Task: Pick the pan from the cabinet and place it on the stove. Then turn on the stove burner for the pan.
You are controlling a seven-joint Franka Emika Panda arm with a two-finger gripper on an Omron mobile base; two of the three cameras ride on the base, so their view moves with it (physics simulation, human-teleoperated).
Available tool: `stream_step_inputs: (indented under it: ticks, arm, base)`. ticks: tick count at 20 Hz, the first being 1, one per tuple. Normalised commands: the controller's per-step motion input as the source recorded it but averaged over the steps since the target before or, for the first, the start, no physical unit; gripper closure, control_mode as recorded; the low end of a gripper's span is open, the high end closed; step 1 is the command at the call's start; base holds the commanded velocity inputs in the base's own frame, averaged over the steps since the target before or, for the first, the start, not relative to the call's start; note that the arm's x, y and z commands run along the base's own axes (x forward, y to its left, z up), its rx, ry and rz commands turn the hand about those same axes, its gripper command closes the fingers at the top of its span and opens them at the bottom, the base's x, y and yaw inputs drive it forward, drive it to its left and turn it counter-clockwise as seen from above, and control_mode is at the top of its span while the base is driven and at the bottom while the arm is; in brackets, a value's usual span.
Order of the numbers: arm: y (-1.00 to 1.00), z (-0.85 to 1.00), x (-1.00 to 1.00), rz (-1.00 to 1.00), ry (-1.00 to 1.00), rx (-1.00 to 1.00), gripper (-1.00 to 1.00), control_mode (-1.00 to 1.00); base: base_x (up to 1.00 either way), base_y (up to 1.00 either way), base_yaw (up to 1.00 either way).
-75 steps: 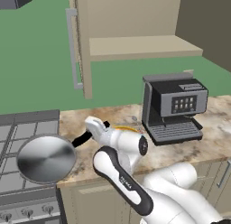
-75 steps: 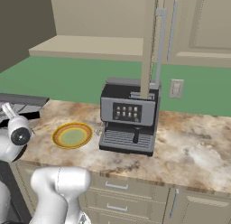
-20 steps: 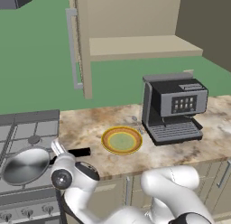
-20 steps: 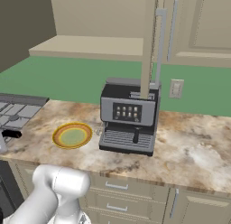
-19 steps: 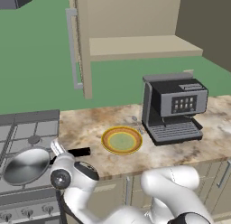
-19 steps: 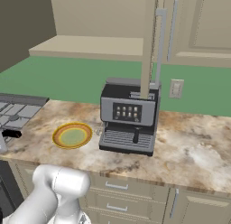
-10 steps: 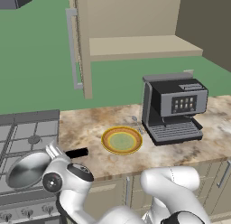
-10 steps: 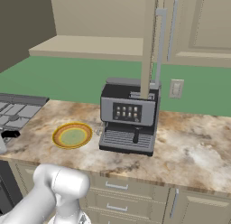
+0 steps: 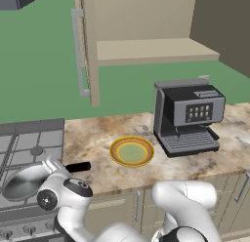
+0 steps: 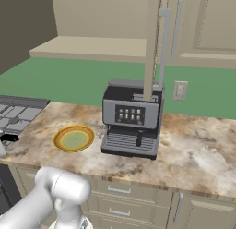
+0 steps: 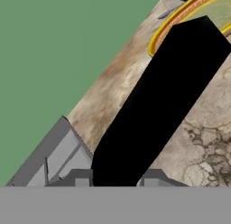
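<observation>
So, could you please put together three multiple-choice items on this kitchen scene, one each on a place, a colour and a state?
1. Where does the pan sit?
A. on the stove
B. on the cabinet shelf
C. beside the coffee machine

2. What colour is the rim of the plate?
A. blue
B. yellow-orange
C. white

3. What is the state of the gripper?
A. open in free air
B. shut on the plate
C. shut on the pan's handle

Answers:
1. A, the silvery pan lies over the grates in the left base view.
2. B, a yellow-orange rim rings a green centre on the counter.
3. C, in the hand view the black handle runs out from between the fingertips.
</observation>
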Motion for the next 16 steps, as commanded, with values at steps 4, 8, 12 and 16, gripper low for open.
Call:
stream_step_inputs:
  ticks: [4,8,12,16]
  arm:
    - [0.00,-0.01,0.00,0.00,0.00,-0.03,1.00,-1.00]
    - [0.00,-0.02,0.05,0.00,0.00,0.00,-1.00,-1.00]
    - [0.00,0.00,0.06,0.00,0.00,0.00,-1.00,-1.00]
    - [0.04,0.00,0.00,0.00,0.03,0.00,-1.00,-1.00]
  base:
    - [0.00,0.00,0.00]
    - [0.00,0.00,0.00]
    - [0.00,0.00,0.00]
    - [0.00,0.00,0.00]
